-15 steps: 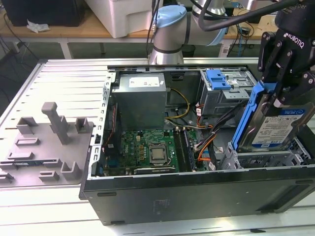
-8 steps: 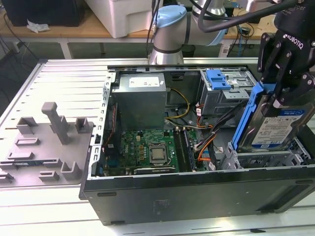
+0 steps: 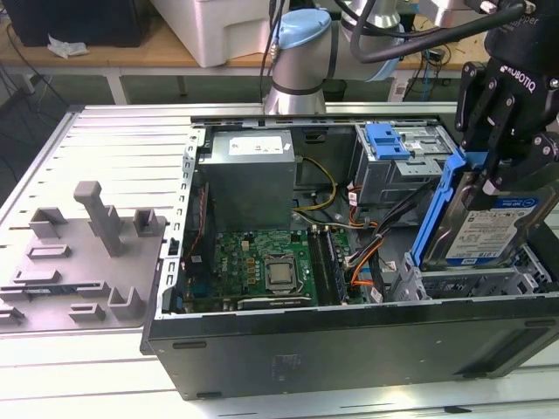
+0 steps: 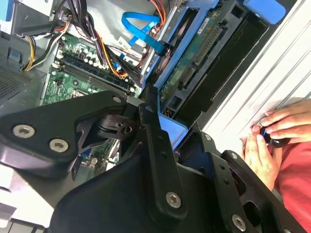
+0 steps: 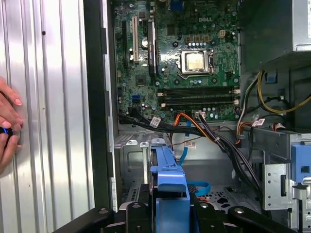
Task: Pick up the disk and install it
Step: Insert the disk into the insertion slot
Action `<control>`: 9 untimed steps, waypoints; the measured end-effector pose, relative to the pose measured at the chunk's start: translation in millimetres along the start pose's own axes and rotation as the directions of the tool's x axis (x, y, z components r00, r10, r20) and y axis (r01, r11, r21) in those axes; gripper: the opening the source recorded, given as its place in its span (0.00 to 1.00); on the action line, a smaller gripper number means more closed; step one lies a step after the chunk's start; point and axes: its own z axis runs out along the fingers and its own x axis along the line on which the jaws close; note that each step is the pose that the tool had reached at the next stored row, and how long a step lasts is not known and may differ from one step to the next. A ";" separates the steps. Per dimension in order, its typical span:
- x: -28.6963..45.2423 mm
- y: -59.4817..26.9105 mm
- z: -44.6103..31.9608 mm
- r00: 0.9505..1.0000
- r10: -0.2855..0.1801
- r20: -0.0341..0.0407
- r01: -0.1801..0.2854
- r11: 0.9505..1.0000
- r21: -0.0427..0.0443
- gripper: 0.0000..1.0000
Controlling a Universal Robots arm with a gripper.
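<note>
The disk (image 3: 493, 231) is a silver hard drive with a white-and-blue label and a blue bracket (image 3: 437, 205) along its edge. It hangs tilted over the drive bay (image 3: 472, 284) at the exterior view's right end of the open computer case (image 3: 349, 340). My black gripper (image 3: 507, 179) is shut on its upper edge. In the second wrist view the disk's green circuit side (image 4: 194, 63) runs away from the gripper (image 4: 172, 128). In the first wrist view the blue bracket (image 5: 167, 179) sits between the fingers of the gripper (image 5: 167, 208).
Inside the case are a grey power-supply box (image 3: 249, 175), a motherboard (image 3: 271, 262), loose cables (image 3: 367, 249) and a grey cage with a blue latch (image 3: 389, 144). A grey moulded fixture (image 3: 87, 253) lies on the table at the exterior view's left. A person's hands (image 4: 272, 131) (image 5: 7, 126) rest beside the case.
</note>
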 end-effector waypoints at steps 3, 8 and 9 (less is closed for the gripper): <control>0.0 0.0 0.1 1.000 0.000 0.000 0.000 1.000 0.000 0.36; 0.2 -0.2 -6.9 1.000 0.000 0.000 0.000 1.000 0.000 0.36; 0.2 -0.2 -8.1 1.000 0.000 -0.001 0.000 1.000 0.000 0.36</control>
